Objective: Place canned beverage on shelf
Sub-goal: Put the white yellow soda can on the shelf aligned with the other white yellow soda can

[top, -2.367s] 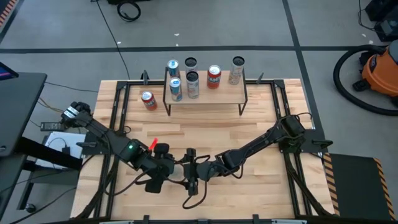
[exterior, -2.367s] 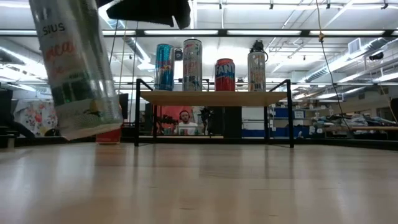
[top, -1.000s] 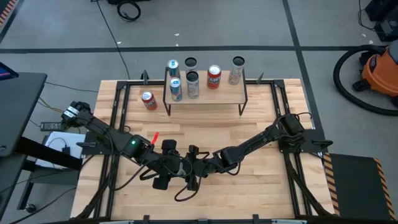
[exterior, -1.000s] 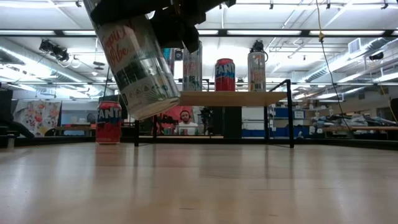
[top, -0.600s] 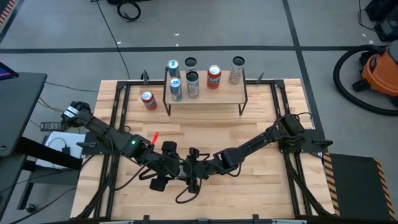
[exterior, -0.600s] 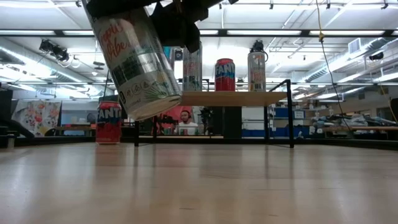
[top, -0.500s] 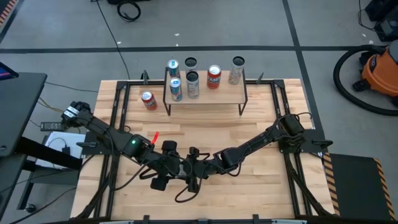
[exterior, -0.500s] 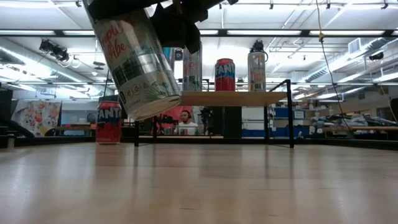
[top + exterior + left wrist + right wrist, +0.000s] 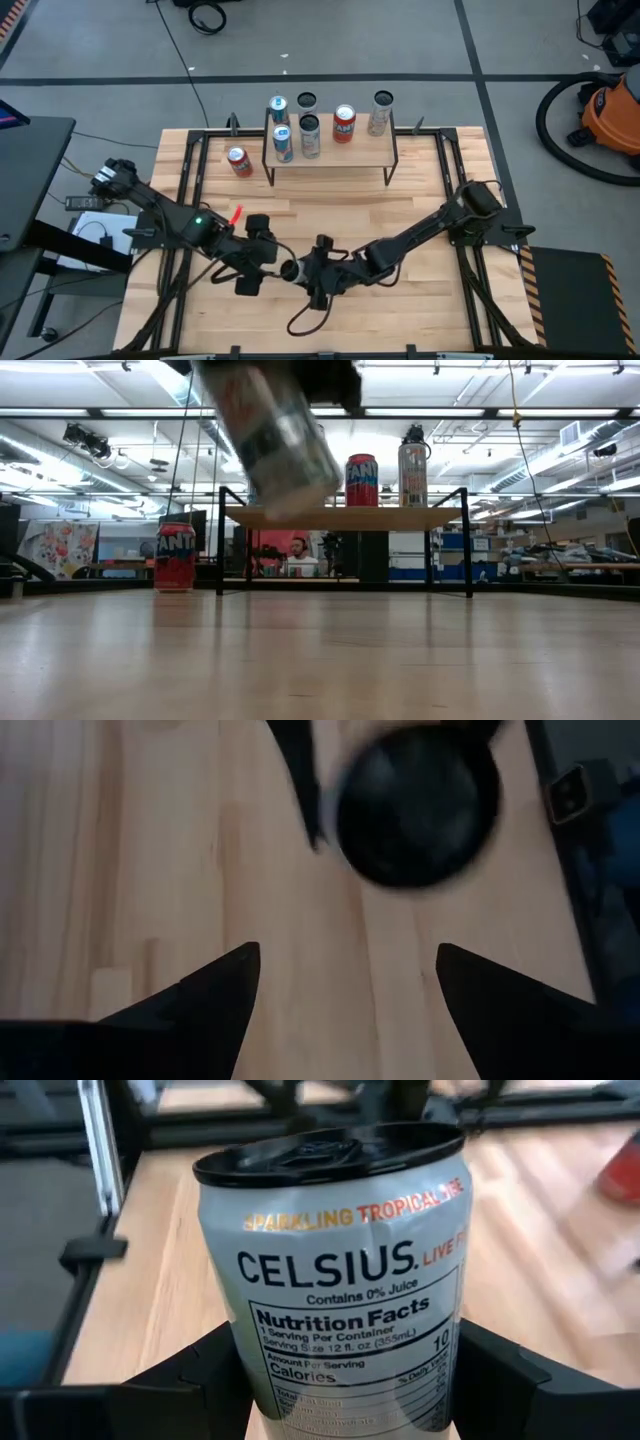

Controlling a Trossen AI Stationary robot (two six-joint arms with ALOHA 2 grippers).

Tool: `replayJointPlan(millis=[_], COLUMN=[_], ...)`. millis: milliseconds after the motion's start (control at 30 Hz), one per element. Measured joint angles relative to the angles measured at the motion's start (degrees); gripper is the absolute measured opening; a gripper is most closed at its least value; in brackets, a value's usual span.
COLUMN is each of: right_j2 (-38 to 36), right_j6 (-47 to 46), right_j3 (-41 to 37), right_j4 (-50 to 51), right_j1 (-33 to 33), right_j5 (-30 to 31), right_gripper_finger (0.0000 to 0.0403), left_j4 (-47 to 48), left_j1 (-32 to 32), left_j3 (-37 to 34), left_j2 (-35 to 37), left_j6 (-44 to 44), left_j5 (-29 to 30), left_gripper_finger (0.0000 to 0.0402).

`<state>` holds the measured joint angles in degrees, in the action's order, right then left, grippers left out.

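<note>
Right gripper (image 9: 298, 271) clamps Celsius can (image 9: 345, 1270) by mid-body, lifted above tabletop (image 9: 400, 200), well short of shelf (image 9: 330, 152). Left gripper (image 9: 262, 252) beside can, fingers spread, empty. Can rigid, smooth, likely slippery; thin wall dents.

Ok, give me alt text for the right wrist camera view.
A silver Celsius can, nutrition label facing the camera, fills the picture, held between the right gripper's two dark fingers. Behind it is the wooden tabletop and a black metal frame at its edge.
</note>
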<state>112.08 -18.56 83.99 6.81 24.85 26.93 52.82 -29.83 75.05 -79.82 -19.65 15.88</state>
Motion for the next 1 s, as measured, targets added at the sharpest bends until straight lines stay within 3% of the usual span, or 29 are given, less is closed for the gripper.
replayJointPlan(millis=[167,433,767,1000], right_j2=[-5.4,-17.3,-27.7,-36.9], right_j6=[1.5,1.3,6.3,8.0], right_j3=[0.0,0.0,-2.1,-6.7], right_j4=[5.5,19.4,21.9,22.1], right_j1=[0.2,0.1,-5.2,-11.5], right_j5=[6.8,23.2,27.8,26.8], right_gripper_finger=[0.026,0.026,0.0261,0.0262], left_j4=[2.8,6.7,6.8,6.8], left_j1=[-0.8,-4.0,-6.8,-6.8], left_j3=[0.0,0.0,0.0,0.0], left_j2=[1.9,2.3,2.3,2.3], left_j6=[-0.9,-4.4,-5.9,-6.8], left_j5=[0.5,2.0,4.5,4.6], left_gripper_finger=[0.0314,0.0314,0.0314,0.0314])
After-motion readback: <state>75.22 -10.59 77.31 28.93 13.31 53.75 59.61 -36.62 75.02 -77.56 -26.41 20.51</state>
